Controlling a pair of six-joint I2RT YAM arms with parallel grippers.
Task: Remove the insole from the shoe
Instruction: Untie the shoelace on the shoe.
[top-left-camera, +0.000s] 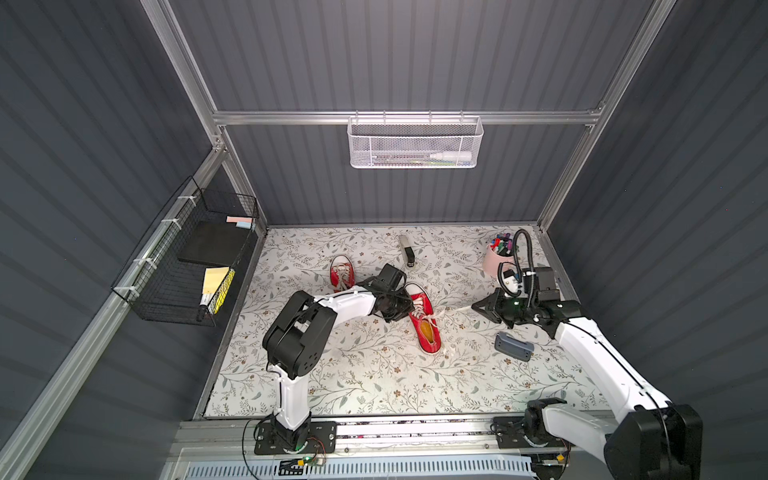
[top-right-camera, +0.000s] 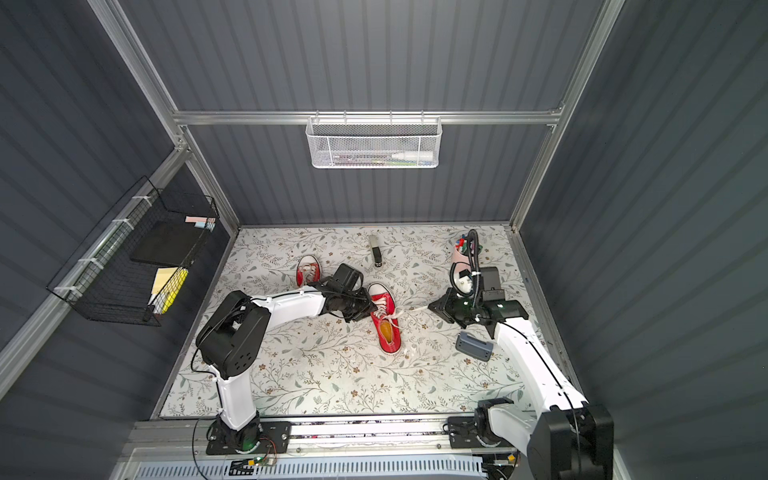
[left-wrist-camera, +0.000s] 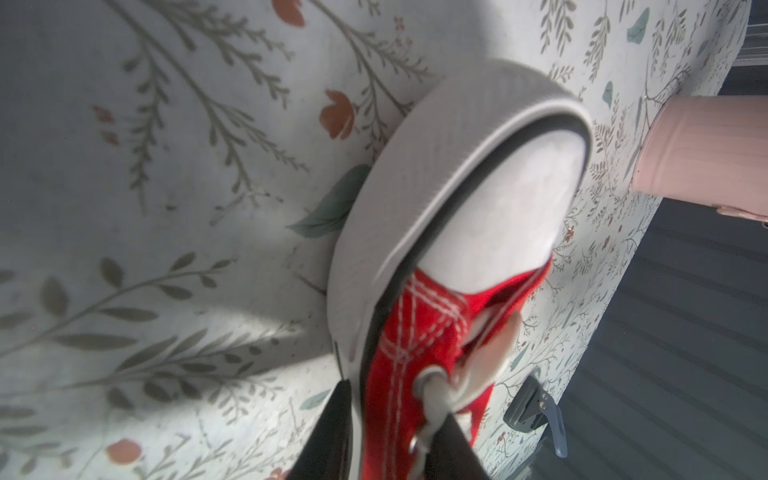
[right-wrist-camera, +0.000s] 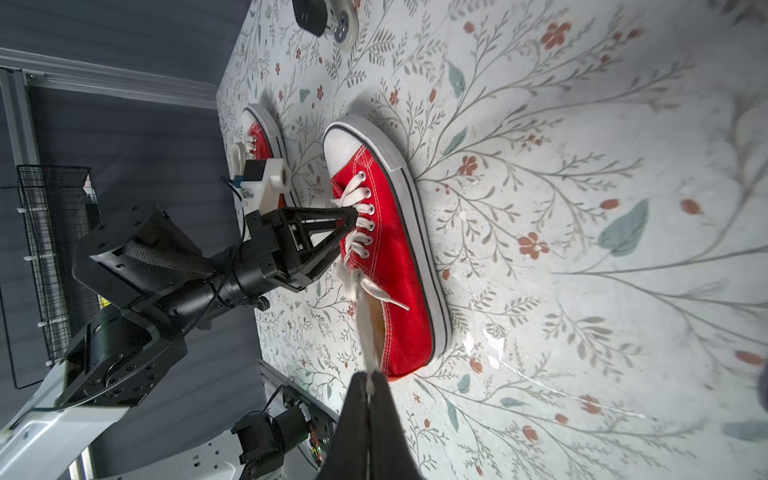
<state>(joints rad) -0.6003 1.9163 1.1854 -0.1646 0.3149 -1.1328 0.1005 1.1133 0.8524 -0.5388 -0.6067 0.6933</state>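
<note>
At 9 o'clock a black wire basket (top-left-camera: 183, 266) hangs on the side wall, holding pads and paper. On the floral surface (top-left-camera: 353, 382), toward 11 o'clock from centre, a second red sneaker (top-left-camera: 342, 272) lies with its toe to 12 o'clock, partly behind the left arm. That arm reaches in from 7 o'clock, and the left gripper (top-left-camera: 409, 309) meets the shoe (top-left-camera: 433, 347) on its 9 o'clock side at the laced part. The left wrist view shows the fingers (left-wrist-camera: 328, 436) straddling the eyelet side of the upper, one outside by the white sole and one in among the laces, closed in on that wall of canvas. Well beyond the toe, at 12 o'clock, lies a grey and black stapler (top-left-camera: 406, 249). The shoe, red canvas with a white toe cap, stands on its sole near the centre of the surface, toe to 12 o'clock, heel to 5 o'clock. The insole (top-left-camera: 428, 329), orange-tan, lies inside it, seen through the opening behind the tongue. A white lace (top-left-camera: 455, 311) runs taut from the upper eyelets out to 3 o'clock into the right gripper (top-left-camera: 473, 307), which is pressed together on the lace's end. At 4 o'clock from the shoe, apart from it, a grey device (top-left-camera: 513, 345) lies flat beside the right arm. At 2 o'clock a pink cup (top-left-camera: 496, 259) of markers stands partly behind the arm's cable.
</note>
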